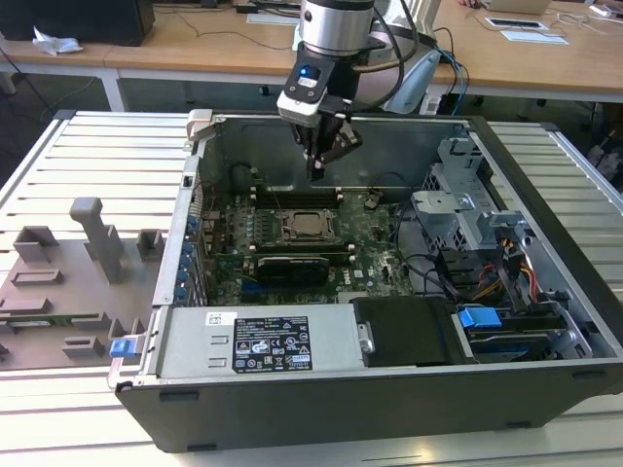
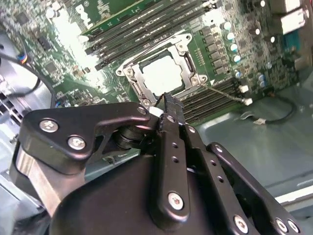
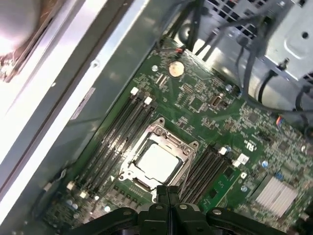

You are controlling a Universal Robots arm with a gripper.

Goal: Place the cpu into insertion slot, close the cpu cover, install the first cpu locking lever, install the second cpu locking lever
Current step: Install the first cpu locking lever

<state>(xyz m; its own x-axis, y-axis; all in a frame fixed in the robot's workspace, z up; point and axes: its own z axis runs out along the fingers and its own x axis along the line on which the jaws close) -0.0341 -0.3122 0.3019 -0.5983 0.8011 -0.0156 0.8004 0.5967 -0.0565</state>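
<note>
Cpu (image 3: pixel 156 161), one, in one insertion slot (image 3: pixel 164 129), one gripper (image 1: pixel 316 173) above, fingers together

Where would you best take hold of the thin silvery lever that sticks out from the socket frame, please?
Grip its free end, coming down from above with the gripper straddling the rod. The lever angles away from the cpu cover across the memory slots, so that end looks clear, while its root sits tight against the frame.

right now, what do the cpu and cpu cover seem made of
The cpu: likely metal-topped, smooth silvery-grey, reflecting light evenly. The cpu cover: probably thin stamped steel, bright, with sharp glints along its edges.
</note>
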